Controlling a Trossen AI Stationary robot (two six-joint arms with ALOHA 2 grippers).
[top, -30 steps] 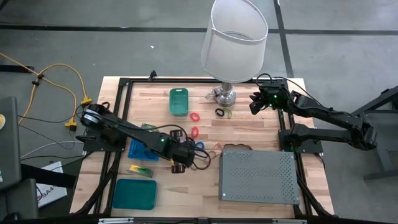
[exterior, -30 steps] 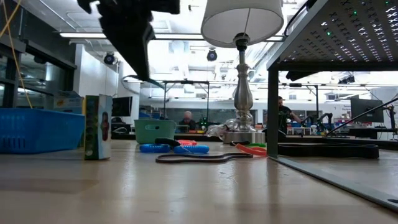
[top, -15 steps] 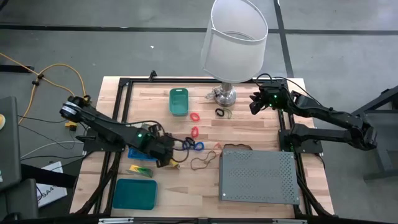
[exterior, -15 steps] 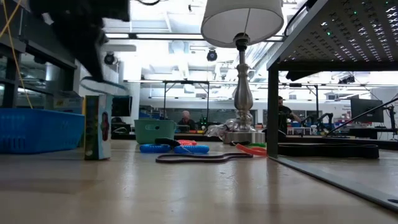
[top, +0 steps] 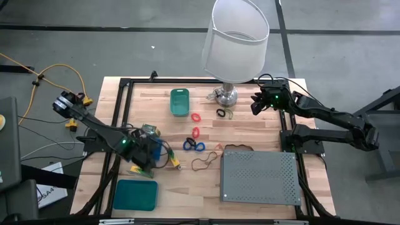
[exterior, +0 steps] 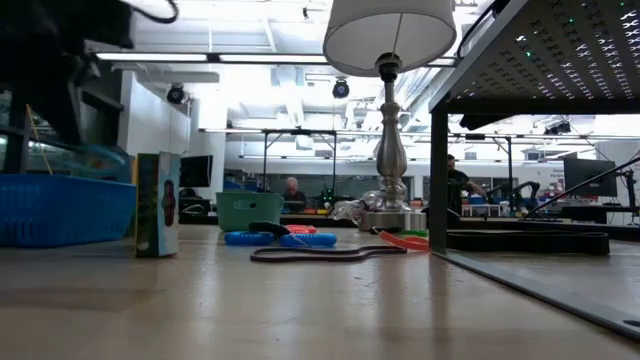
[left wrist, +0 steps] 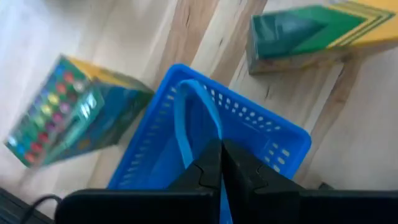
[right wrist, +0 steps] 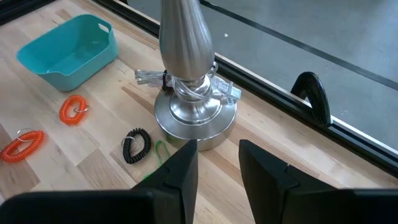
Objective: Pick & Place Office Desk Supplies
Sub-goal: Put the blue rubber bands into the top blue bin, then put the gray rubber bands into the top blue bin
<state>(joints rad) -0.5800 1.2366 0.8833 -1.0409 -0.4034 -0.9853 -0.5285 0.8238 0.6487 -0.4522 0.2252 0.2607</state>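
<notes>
Blue plastic is what fills the left wrist view: a blue basket [left wrist: 186, 143] with perforated walls stands on the wooden table [top: 262, 134], and the left gripper [left wrist: 219, 163] hangs just above it with its jaws pressed together on a thin blue loop [left wrist: 186, 124] that curves down toward the inside of the basket. Beside the basket, in the same view, lie two yellow-and-green boxes, one with coloured dots [left wrist: 68, 112] and one longer [left wrist: 311, 31]. In the high view the left gripper is at the left side of the table, over the basket, and a dark teal tray [top: 134, 194] lies near the front edge. Going to the right, more supplies are on the wood: a pair of blue rings [top: 194, 146], a red loop [top: 195, 132], another red loop [top: 196, 117], a tan rubber band [top: 203, 164] and a small black coil [top: 220, 112] near the lamp base [top: 226, 95]. A teal bin [top: 179, 101] stands behind them. The grey perforated box [top: 259, 177] takes the front right part. At the far right, the right gripper [top: 257, 104] waits above the back right corner of the table, beside the lamp, and its jaws stand apart with nothing between them.
</notes>
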